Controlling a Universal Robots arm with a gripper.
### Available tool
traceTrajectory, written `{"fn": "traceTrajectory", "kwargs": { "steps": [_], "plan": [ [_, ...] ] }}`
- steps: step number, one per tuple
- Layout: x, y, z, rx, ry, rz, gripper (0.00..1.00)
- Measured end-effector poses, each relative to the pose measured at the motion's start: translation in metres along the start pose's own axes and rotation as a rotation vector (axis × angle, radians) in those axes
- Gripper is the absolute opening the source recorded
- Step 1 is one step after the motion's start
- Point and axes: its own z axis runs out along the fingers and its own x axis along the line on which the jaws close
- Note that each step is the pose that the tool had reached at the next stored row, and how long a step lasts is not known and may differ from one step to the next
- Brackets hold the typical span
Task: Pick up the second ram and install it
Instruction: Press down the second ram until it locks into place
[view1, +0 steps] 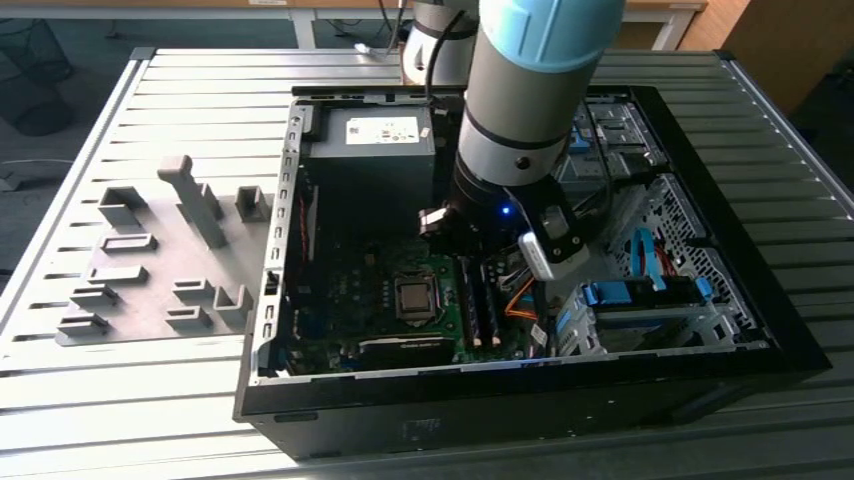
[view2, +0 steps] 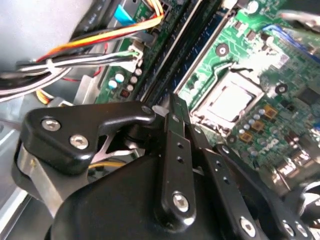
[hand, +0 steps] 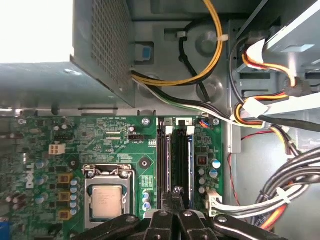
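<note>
Exterior view: arm reaches down into the open computer case (view1: 747, 330) over the motherboard (view1: 347, 310).
Gripper (hand: 176, 200): fingers pressed together, tips at the memory slots (hand: 176, 165) in both wrist views.
Second ram (hand: 178, 162): a dark stick seated upright in the slots, directly beneath the fingertips.
Processor socket (hand: 107, 201): beside the slots, apart.
</note>
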Motion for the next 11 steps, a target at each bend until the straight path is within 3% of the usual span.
{"fn": "traceTrajectory", "kwargs": {
  "steps": [2, 11],
  "plan": [
    [0.0001, 0.0002, -0.0042, 0.0002, 0.0001, 0.000, 0.11],
    [0.0001, 0.0003, -0.0049, 0.0000, 0.0000, 0.000, 0.11]
  ]
}}
